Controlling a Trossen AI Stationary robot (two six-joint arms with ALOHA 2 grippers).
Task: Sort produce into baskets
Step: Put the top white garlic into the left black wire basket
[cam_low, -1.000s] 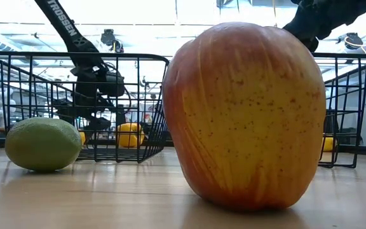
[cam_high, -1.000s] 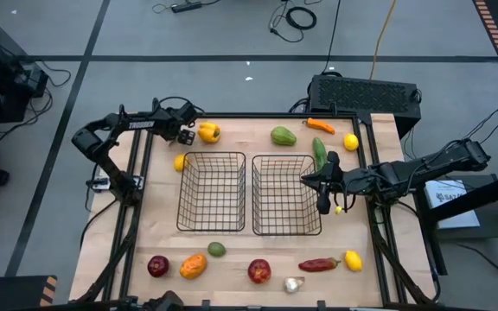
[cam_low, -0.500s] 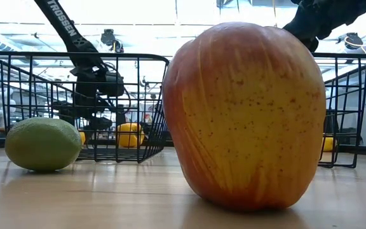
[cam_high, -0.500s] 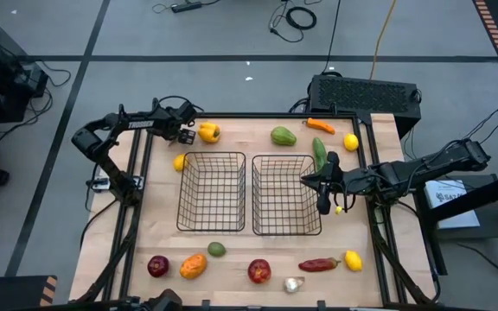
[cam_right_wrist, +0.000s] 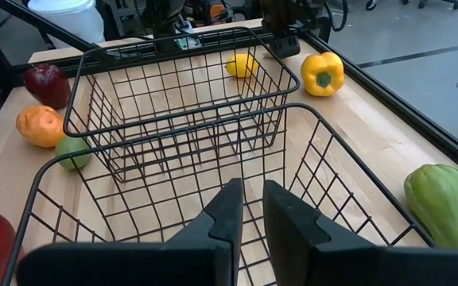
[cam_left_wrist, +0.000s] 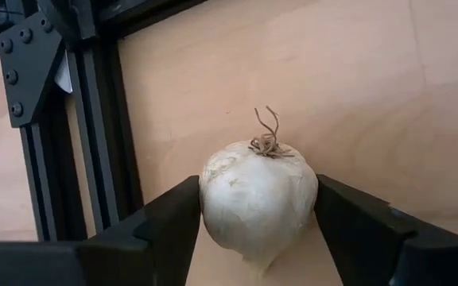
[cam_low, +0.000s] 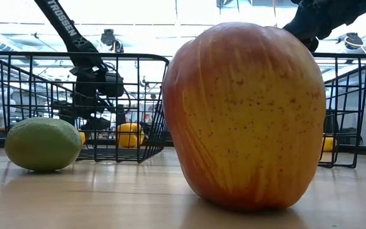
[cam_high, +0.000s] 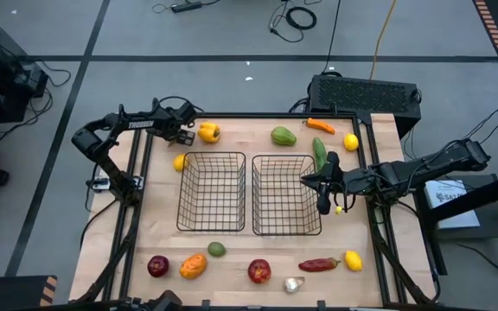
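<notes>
A white garlic bulb (cam_left_wrist: pixel 258 195) with a dry stem sits between the fingers of my left gripper (cam_high: pixel 186 135) at the table's far left corner; the high view hides it under the gripper. Next to it lies a yellow pepper (cam_high: pixel 208 132). Two empty black wire baskets (cam_high: pixel 212 155) (cam_high: pixel 284 156) stand side by side mid-table. My right gripper (cam_right_wrist: pixel 249 210) hovers shut over the right basket, holding nothing. Other produce lies along the far and near edges. My left gripper pinches the garlic bulb between its two fingers, one on each side at the bulb's widest part (cam_left_wrist: pixel 211 199). The fingers slant down from above onto it. Whether the bulb still rests on the wooden tabletop or is lifted I cannot tell.
The far side holds a lemon (cam_high: pixel 180 161), a green vegetable (cam_high: pixel 284 136), an orange pepper (cam_high: pixel 320 125), a cucumber (cam_high: pixel 319 152) and a lemon (cam_high: pixel 351 142). The near side holds apples (cam_high: pixel 157 265) (cam_high: pixel 258 270), a garlic (cam_high: pixel 293 283), a red pepper (cam_high: pixel 318 263) and a lemon (cam_high: pixel 353 260).
</notes>
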